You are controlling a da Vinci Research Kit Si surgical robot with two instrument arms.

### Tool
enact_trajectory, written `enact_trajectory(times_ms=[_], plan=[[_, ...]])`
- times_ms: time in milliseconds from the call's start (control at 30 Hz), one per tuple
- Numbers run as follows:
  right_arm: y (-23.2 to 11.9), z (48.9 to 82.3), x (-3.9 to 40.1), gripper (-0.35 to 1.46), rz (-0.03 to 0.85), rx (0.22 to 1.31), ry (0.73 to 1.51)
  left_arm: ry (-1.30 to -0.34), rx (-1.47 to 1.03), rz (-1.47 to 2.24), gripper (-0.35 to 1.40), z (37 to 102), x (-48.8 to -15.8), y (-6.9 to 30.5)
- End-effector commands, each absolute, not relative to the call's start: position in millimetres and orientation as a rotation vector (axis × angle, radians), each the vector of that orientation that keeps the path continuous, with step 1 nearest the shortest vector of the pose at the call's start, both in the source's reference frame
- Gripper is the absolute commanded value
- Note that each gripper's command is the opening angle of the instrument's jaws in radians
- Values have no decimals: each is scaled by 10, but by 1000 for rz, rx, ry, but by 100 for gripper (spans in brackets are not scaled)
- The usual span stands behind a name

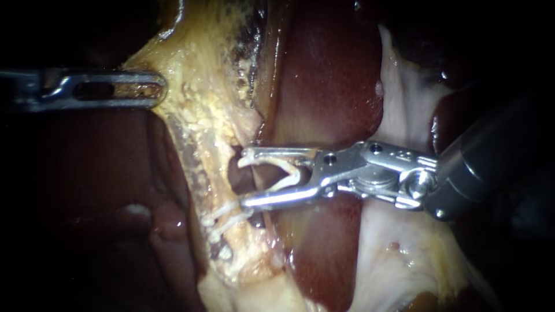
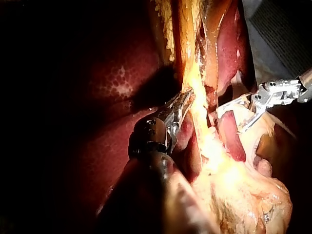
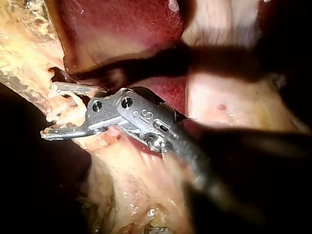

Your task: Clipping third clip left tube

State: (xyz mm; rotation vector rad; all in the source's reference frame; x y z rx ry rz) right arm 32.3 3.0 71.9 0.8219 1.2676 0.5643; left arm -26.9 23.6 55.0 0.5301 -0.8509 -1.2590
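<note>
**Right instrument's end effector (image 1: 247,179).** The jaws stand wide apart and carry the loaded clip (image 1: 295,172), a white open V with one leg against each jaw. Nothing is squeezed yet. The tips lie at the edge of the yellow fatty tissue (image 1: 202,115), on either side of a dark window in it. The lower jaw sits just above the two placed clips (image 1: 222,218), near them but apparently apart.

**Left tube (image 1: 221,188).** I judge this to be the pale strand that bears the placed clips and runs up past the jaw tips. The right wrist view shows pale strands between the jaws. Whether the tube lies fully inside the clip's legs cannot be told.

**Step in hand.** The third clip is being positioned and is not yet closed. In my judgement the next move calls for advancing until both tips show beyond the tube, keeping clear of the placed clips, then closing squarely.

**Left instrument's end effector (image 1: 159,89).** The jaws lie together on the left edge of the yellow fatty tissue and hold it out to the left, well apart from the right instrument.

**Liver (image 1: 329,86).** It lies dark red behind the right instrument.
</note>
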Motion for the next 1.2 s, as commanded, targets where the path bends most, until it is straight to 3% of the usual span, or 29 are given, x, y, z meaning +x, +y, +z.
enact_trajectory(times_ms=[33,533,1000,1200], plan=[[30,725,324,57,566,828,1258,-850,529,-1258,-35,550,-269,235],[18,758,349,55,566,865,1217,-852,525,-1263,-35,543,-271,231],[20,760,362,53,512,908,1238,-853,521,-1258,-35,542,-271,230],[26,765,364,50,552,907,1220,-853,521,-1258,-35,542,-271,230]])
